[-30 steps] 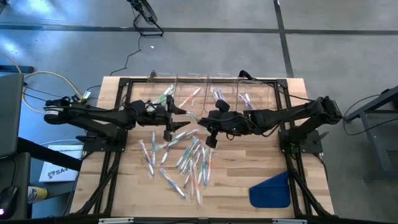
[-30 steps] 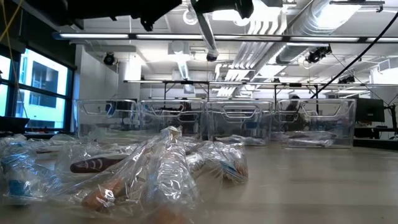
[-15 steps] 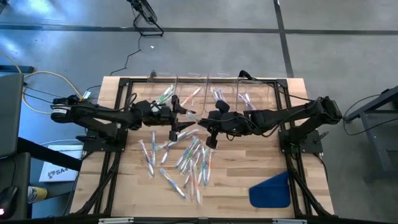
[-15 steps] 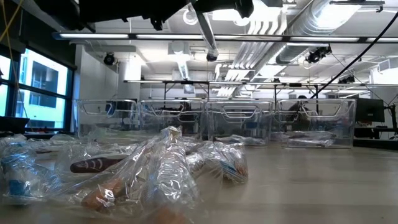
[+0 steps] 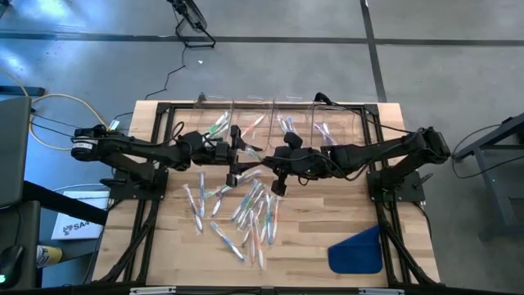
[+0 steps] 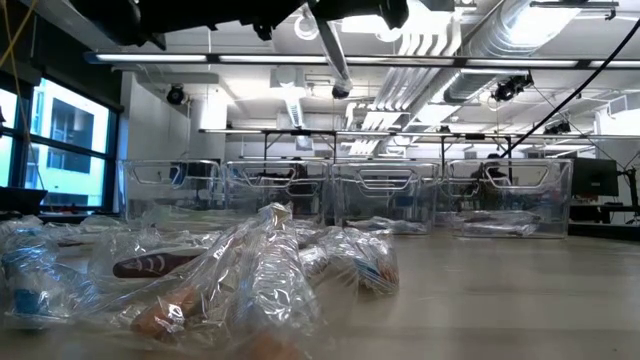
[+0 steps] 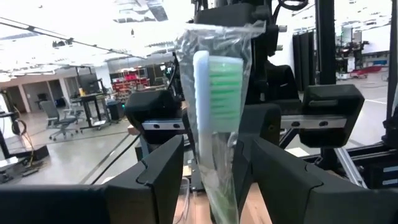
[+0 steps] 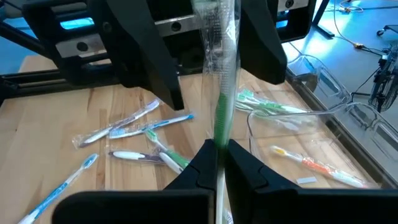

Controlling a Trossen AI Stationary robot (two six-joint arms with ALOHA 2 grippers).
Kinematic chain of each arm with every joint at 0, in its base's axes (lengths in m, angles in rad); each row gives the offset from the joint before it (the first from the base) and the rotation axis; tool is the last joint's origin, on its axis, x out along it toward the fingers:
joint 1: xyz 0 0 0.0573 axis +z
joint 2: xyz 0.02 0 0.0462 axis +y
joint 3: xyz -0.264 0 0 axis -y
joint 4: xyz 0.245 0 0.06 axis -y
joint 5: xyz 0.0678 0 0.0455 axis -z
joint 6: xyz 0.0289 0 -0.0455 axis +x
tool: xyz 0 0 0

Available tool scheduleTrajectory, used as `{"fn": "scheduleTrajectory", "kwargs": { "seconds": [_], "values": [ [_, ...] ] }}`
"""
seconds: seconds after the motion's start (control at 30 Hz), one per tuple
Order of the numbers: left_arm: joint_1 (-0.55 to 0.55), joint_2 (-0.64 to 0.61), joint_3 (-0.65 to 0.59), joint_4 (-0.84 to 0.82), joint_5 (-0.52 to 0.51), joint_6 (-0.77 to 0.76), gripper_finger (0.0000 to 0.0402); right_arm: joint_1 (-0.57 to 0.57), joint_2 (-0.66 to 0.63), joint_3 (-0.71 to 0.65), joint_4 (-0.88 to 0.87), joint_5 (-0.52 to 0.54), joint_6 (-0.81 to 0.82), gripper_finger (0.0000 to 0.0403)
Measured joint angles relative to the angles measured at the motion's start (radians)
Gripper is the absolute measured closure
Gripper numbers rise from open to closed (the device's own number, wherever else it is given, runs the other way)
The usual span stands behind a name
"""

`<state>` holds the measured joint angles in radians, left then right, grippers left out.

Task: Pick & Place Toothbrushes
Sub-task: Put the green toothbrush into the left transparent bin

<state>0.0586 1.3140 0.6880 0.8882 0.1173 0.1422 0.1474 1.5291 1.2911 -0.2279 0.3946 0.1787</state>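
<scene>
Overhead, the wooden table (image 5: 327,213) sits on a grey concrete floor (image 5: 426,65), with cables trailing off to the left side. In the low view the room behind shows ceiling ducts and strip lights; the near foreground there is blurred wrapping, hard to resolve into single items.

Four clear bins (image 5: 278,123) stand in a row along the far edge of the table; the second from the left holds one toothbrush, the others a few, count not readable. A blue flat piece (image 5: 358,250) lies near the front right corner, well apart from the rest.

The loose toothbrushes (image 5: 246,205) lie scattered in the middle of the table, roughly twenty; overlaps and the arms above prevent an exact count. All appear to be in clear wrappers.

Left gripper (image 5: 235,156) hangs over the far edge of the pile, just in front of the bins. Its fingers (image 7: 155,180) are part open around one green wrapped toothbrush (image 7: 217,106), held upright; the lower end is cut off in the left wrist view.

Right gripper (image 5: 277,179) hangs just beside it over the pile. Its fingers (image 8: 249,168) are pinched on the same green toothbrush (image 8: 221,93), also upright, its top cut off by the frame edge.
</scene>
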Motion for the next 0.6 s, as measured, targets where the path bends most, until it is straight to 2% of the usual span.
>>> {"fn": "scheduleTrajectory", "kwargs": {
  "seconds": [0.2,0.5,0.6],
  "values": [
    [0.0,0.0,0.0,-0.001,-0.003,0.007,0.0234,0.0,0.0,0.0,0.0,0.0,0.0,0.0399],
    [0.0,0.0,0.0,-0.001,-0.021,0.008,0.0367,0.0,-0.001,0.0,-0.001,0.01,-0.002,0.0399],
    [0.0,0.0,0.0,-0.001,-0.019,0.003,0.039,0.0,-0.001,0.0,-0.003,0.008,-0.008,0.0399]
  ]
}}
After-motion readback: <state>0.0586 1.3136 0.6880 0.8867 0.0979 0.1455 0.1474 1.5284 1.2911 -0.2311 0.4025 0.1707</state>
